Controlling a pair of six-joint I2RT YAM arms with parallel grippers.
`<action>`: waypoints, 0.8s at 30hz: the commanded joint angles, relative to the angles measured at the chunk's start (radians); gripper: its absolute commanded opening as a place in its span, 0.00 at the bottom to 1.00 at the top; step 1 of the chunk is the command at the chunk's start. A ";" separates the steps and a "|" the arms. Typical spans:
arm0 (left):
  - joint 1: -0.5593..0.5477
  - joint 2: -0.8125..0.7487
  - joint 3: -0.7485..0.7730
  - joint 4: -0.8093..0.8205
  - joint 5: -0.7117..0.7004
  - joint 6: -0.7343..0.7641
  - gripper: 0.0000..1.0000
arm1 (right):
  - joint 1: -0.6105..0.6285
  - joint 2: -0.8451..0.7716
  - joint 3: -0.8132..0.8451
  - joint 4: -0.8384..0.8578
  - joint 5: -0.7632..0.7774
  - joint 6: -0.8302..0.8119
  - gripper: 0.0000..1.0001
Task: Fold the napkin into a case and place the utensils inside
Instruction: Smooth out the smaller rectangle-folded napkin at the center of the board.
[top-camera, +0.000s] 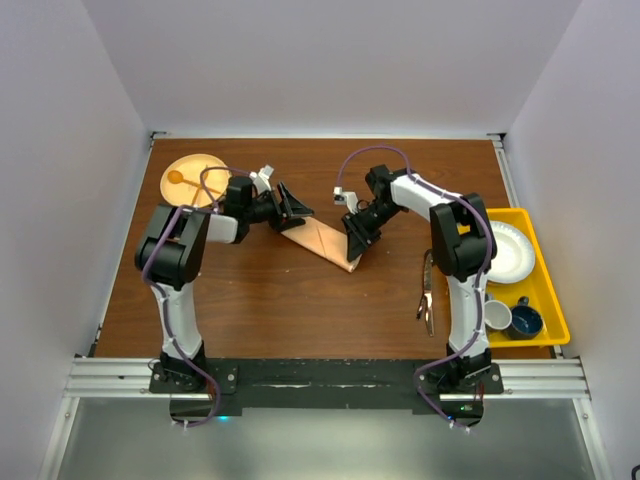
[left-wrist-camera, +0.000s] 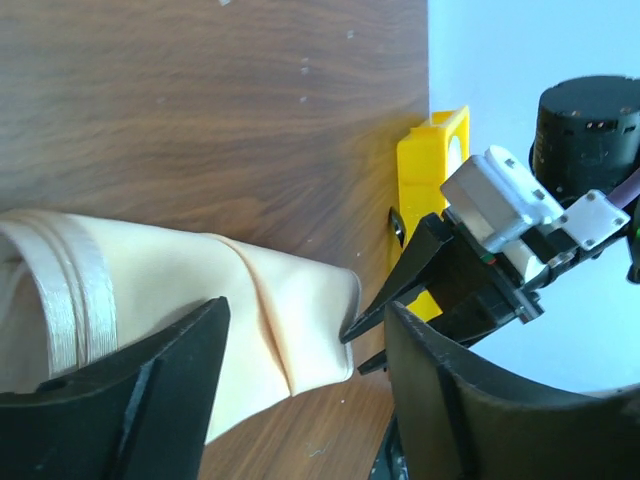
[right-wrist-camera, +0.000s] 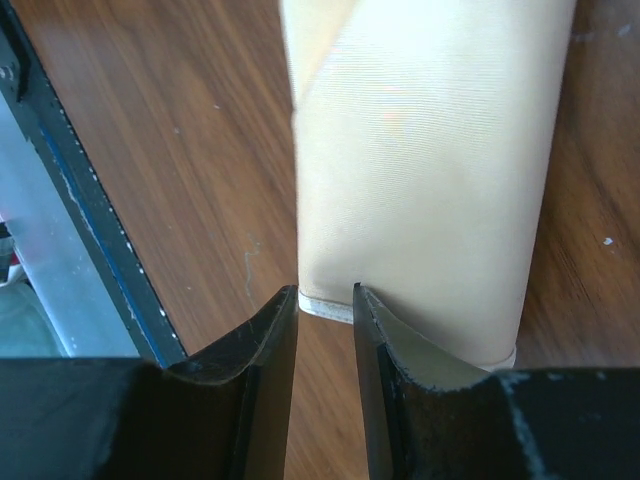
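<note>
Satin napkin (right-wrist-camera: 430, 200): keep your fold flat.
Left gripper (left-wrist-camera: 305, 322): spread wide.
Right gripper (right-wrist-camera: 325, 296): narrowly parted; pinch it squarely.

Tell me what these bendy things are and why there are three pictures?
They are two robot arms bolted to a table, each ending in a two-finger pincher called a gripper. One picture looks down from above; the other two come from cameras on the wrists. A folded peach napkin lies on the table. The left gripper is open over one end; the right gripper has its fingers slightly apart at the other end. Nothing looks gripped yet. Metal tongs wait beside the right arm. There is a round wooden plate and a yellow tray with a white plate and cups.
</note>
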 joint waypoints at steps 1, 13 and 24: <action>0.002 0.046 0.047 0.032 0.007 -0.021 0.65 | -0.003 0.025 -0.032 0.024 0.001 0.020 0.33; 0.028 0.136 0.207 -0.084 0.135 0.149 0.68 | 0.014 0.011 -0.041 0.032 -0.061 0.066 0.36; 0.111 -0.145 0.233 -0.346 0.214 0.448 1.00 | -0.058 -0.040 0.218 -0.038 0.056 0.064 0.76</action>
